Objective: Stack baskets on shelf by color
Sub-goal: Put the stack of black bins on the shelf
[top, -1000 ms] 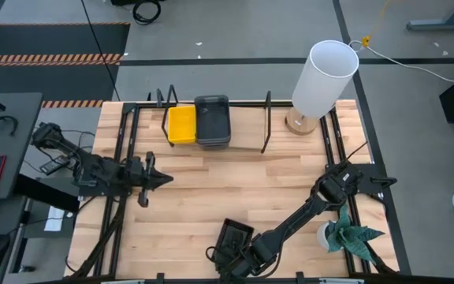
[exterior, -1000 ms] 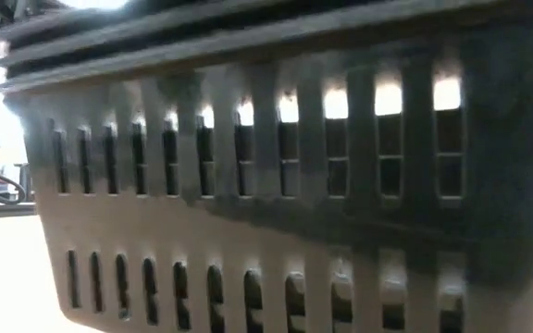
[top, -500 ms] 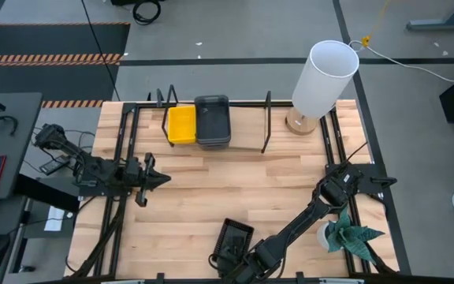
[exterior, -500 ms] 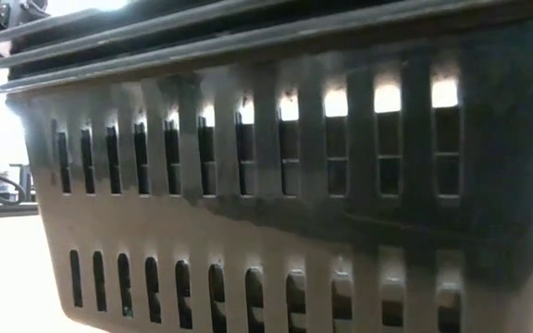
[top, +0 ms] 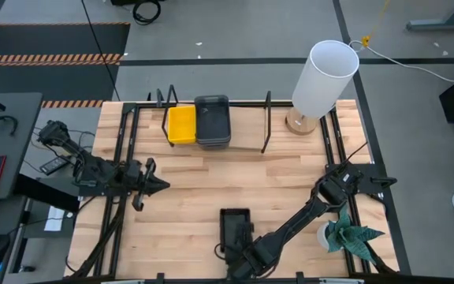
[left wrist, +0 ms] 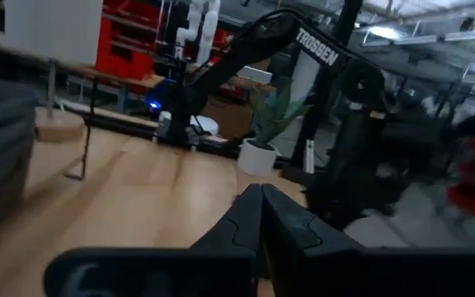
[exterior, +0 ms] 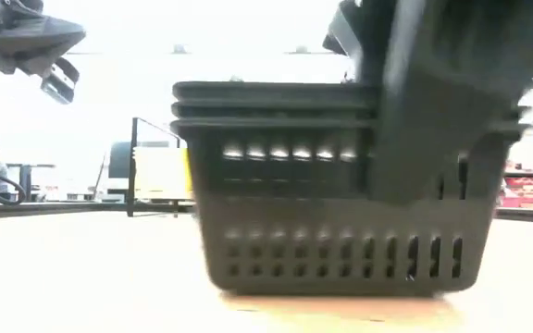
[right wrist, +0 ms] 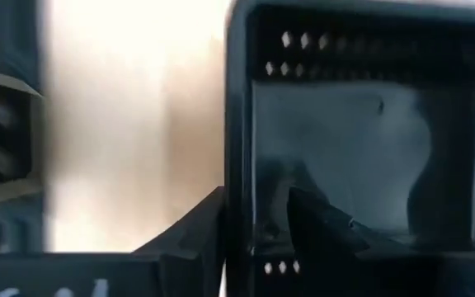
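black mesh basket (right wrist: 361, 148) cropped in the right wrist view, far wall hidden (arm)

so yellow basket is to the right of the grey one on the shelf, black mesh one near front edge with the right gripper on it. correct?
Not quite: the high view shows the yellow basket left of the grey one on the shelf. The black mesh basket is near the front edge, right gripper on it.

yellow basket (top: 181, 125), grey basket (top: 212, 120), black basket (top: 234, 230)

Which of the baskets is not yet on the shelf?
The black mesh basket near the table's front edge, at the right gripper. The yellow basket and the grey basket sit side by side on the shelf at the back.
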Tool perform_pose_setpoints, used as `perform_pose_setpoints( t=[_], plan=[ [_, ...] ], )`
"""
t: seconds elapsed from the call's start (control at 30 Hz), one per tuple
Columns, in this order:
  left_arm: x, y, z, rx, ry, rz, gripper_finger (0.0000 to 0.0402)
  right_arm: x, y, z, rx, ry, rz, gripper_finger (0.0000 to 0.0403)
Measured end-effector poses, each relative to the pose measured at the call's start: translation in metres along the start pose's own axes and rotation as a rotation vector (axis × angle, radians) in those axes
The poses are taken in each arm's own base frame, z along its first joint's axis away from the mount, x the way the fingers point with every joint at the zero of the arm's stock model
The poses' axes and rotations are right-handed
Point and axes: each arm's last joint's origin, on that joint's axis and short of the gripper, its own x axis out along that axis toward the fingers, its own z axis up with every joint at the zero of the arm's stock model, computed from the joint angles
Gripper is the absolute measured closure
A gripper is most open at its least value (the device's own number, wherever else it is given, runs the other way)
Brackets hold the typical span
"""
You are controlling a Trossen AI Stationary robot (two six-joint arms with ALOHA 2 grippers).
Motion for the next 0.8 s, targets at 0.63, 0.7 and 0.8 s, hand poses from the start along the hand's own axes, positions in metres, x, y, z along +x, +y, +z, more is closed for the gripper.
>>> perform_pose_setpoints(
  t=[0.63, 0.7, 0.8],
  plan=[
    [0.0, 0.0, 0.003, -0.07, -0.035, 0.016, 0.038, 0.007, -0.051, 0.008, -0.027, 0.213, -0.075, 0.0387],
    [0.0, 0.0, 0.003, -0.069, -0.035, 0.016, 0.0376, 0.005, -0.058, 0.009, -0.046, 0.237, -0.087, 0.0387],
    [0.0, 0.0, 0.003, -0.069, -0.035, 0.016, 0.0372, 0.0, -0.069, 0.013, -0.084, 0.254, -0.09, 0.0387]
  ],
)
